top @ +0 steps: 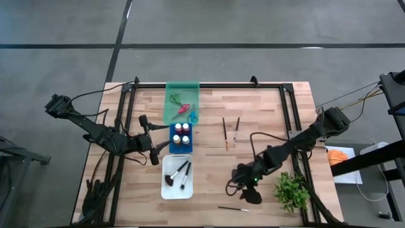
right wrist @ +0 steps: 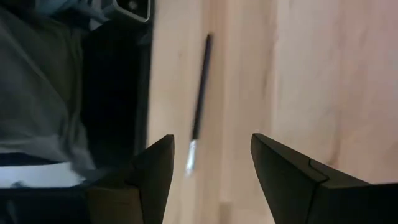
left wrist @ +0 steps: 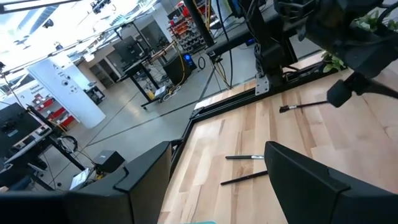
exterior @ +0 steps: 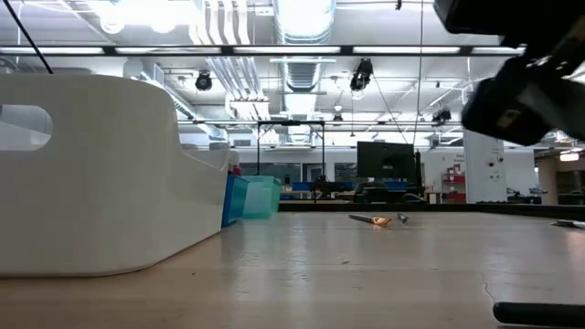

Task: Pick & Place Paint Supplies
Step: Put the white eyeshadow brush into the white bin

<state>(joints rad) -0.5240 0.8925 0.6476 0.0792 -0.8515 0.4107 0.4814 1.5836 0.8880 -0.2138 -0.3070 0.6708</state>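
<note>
Right gripper hangs over a thin brush, jaws apart and empty; its wrist view shows the bristle tip. Overhead, the brush lies crosswise along the table's near edge. Left gripper waits beside the blue tray, jaws apart.

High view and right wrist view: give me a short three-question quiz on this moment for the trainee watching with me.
1. True or false: the white tray holds scissors.
2. Multiple choice: the loose brush near the table's front edge lies closest to which?
A. the left gripper
B. the right gripper
C. the green tray
3. Fill in: the paint bottles stand in the ____ tray.

Key:
1. False. It holds brushes; the scissors lie in the green tray.
2. B. The right gripper hovers open just above that brush, which shows between its fingers in the right wrist view.
3. Blue.
</note>
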